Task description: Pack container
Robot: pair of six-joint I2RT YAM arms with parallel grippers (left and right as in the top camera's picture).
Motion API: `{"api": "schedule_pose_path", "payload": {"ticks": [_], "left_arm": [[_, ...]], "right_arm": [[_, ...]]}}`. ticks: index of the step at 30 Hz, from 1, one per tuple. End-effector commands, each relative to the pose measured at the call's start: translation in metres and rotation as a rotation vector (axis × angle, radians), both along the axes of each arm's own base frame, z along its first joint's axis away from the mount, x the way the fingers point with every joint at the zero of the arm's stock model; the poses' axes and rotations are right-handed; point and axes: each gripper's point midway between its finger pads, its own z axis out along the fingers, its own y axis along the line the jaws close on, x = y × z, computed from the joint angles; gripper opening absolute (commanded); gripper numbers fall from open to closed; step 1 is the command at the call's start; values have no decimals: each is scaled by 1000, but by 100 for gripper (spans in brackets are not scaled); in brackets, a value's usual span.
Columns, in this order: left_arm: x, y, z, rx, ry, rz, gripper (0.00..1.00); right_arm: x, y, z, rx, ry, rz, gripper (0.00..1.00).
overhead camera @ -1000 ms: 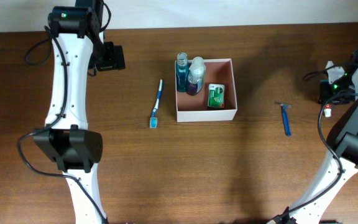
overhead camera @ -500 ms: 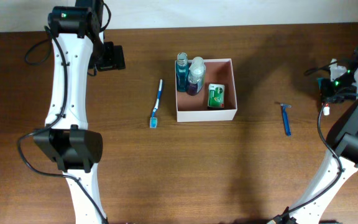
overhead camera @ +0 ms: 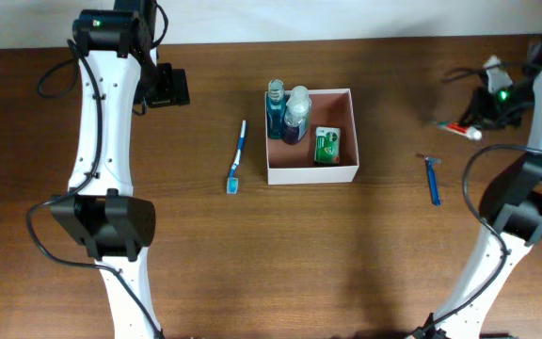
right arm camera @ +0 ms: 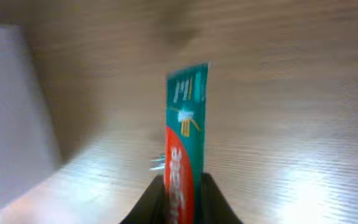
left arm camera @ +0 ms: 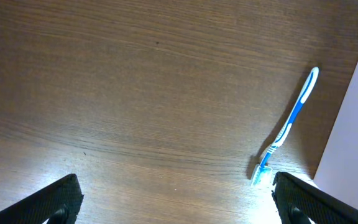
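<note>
The right gripper (right arm camera: 180, 198) is clenched on a toothpaste tube (right arm camera: 186, 124), so the smart move is probably to keep it level and only let go right over the free space in the container (overhead camera: 310, 173). That container sits mid-worktop (overhead camera: 365, 245), well to that gripper's left, with the bottles (overhead camera: 288, 113) and a green packet (overhead camera: 326, 146) inside. The left gripper (left arm camera: 178, 205) hangs wide open, well off the container's left side.

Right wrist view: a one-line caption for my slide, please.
Right gripper shut on a toothpaste tube over the table, container at left.
</note>
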Motion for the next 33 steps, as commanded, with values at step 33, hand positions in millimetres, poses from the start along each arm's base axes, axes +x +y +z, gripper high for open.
{"api": "schedule_pose_path", "payload": {"ticks": [33], "left_arm": [[-1, 0, 2, -9, -6, 11, 99]], "right_arm": [[-28, 124, -27, -65, 303, 52, 33]]}}
